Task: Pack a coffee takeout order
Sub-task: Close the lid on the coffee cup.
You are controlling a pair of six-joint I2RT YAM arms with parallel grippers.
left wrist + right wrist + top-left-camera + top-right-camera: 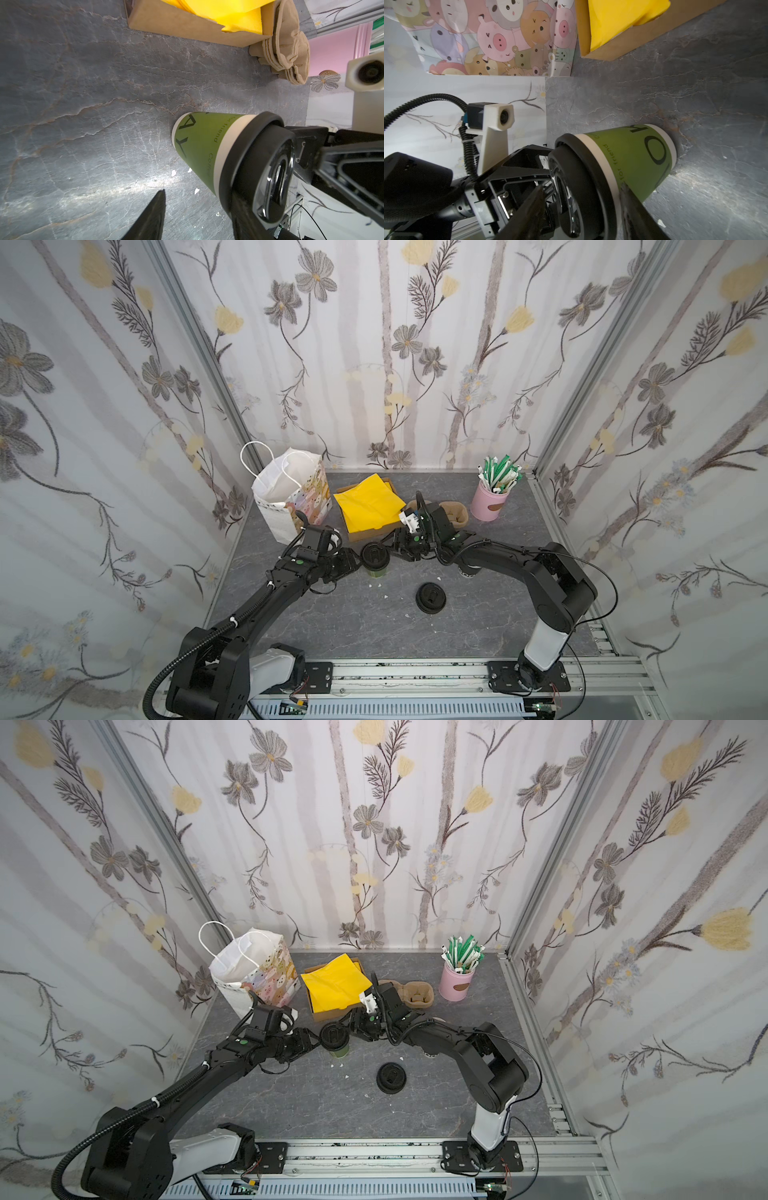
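Far left on the surface [332, 626], the white gift bag [311, 493] stands upright with its mouth open and the handles up (they could snag a claw). Just right of it, the left claw [354, 564] sits beside the green cup [376, 571]. Its fingers [158, 207] are apart with nothing clamped between them, though the other finger lies against the cup near the rim. The cup stands upright mid-surface, near of the cardboard box [361, 536], with the black lid [375, 556] on it. The yellow napkin [368, 502] lies in that box, not yet packed. The right claw [390, 551] is at the cup's right side with its jaws parted astride the lid, and I see no firm pinch. One of its fingertips [625, 187] rests on the cup wall under the rim. Further right are a spare black lid [431, 597] on the near side, brown cup carriers [455, 512] and a pink holder [488, 504] of straws at the far right.

My read is that the lid is seated and the cup is due to go into the bag. To do that well:
- Check that the lid sits level all round.
- Take the cup by the wall below the rim, squeezing gently (paper will buckle).
- Keep it upright and clear the other claw first.
- Lift above the bag's rim, then lower straight down between the handles.
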